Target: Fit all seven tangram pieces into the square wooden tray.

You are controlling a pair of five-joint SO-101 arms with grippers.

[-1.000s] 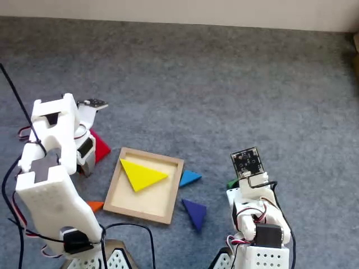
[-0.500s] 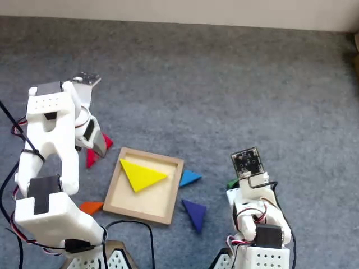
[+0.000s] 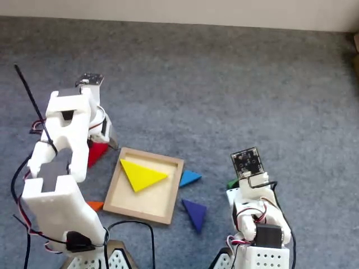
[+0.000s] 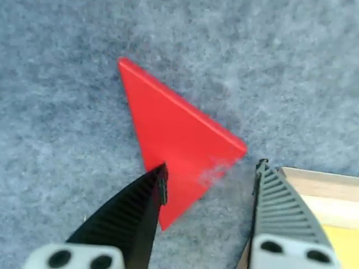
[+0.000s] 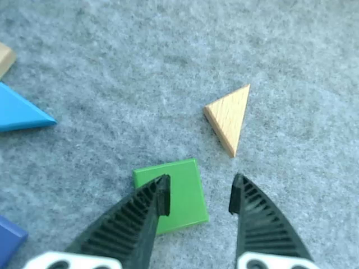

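The square wooden tray (image 3: pixel 170 188) lies on grey carpet with a yellow triangle (image 3: pixel 141 174) inside. A red triangle (image 4: pixel 174 140) lies flat just off the tray's left corner (image 4: pixel 314 178). My left gripper (image 4: pixel 210 179) hovers open over the red triangle's corner nearest the tray, one finger (image 4: pixel 159 188) above the piece and the other beside the tray. In the high view the left gripper (image 3: pixel 104 145) sits over the red triangle (image 3: pixel 96 152). My right gripper (image 5: pixel 197 196) is open above a green square (image 5: pixel 174 196), with a bare-wood triangle (image 5: pixel 230 117) beyond it.
A light blue triangle (image 3: pixel 189 178) touches the tray's right side, a dark blue triangle (image 3: pixel 195 213) lies below it, and an orange piece (image 3: pixel 94 205) sits at the tray's lower left. The right arm (image 3: pixel 255 221) stands folded at the lower right. Carpet stretches open at the back.
The left arm has swung away from its base and to the right, bringing its gripper over the red triangle. The right arm has kept still.
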